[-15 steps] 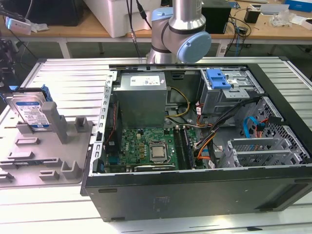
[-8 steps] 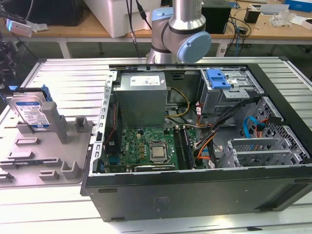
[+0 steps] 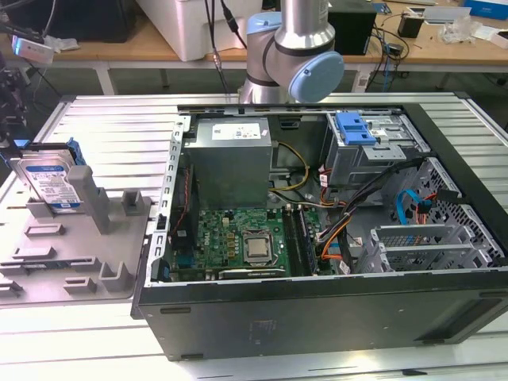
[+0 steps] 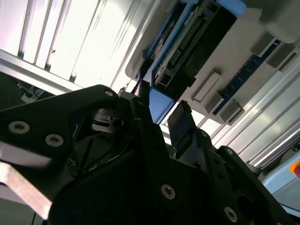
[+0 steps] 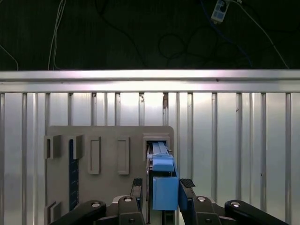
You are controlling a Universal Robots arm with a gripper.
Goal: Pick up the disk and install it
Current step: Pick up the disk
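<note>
In both wrist views we see the pincer [image 5: 161,183] [image 4: 161,107] set astride the blue end of the disk [image 5: 161,161] [image 4: 187,47], which stands on edge in a slot of the grey holder [image 5: 108,140]; whether the pincer is clenched on that blue frame or released around it, we cannot tell; the first wrist view looks along the disk's thin edge, with the ribbed metal table [image 5: 234,140] stretching ahead of the pincer; the second wrist view gives us the disk's connector side, just beyond the pincer; the exterior view gives us the disk [image 3: 49,184] by its labelled face, upright in the holder, and, well apart from it, the open computer case [image 3: 317,317] lying on the table, a blue carrier [image 3: 355,127] in its drive bay, and the arm [image 3: 294,48] rising past the case's far side
</note>
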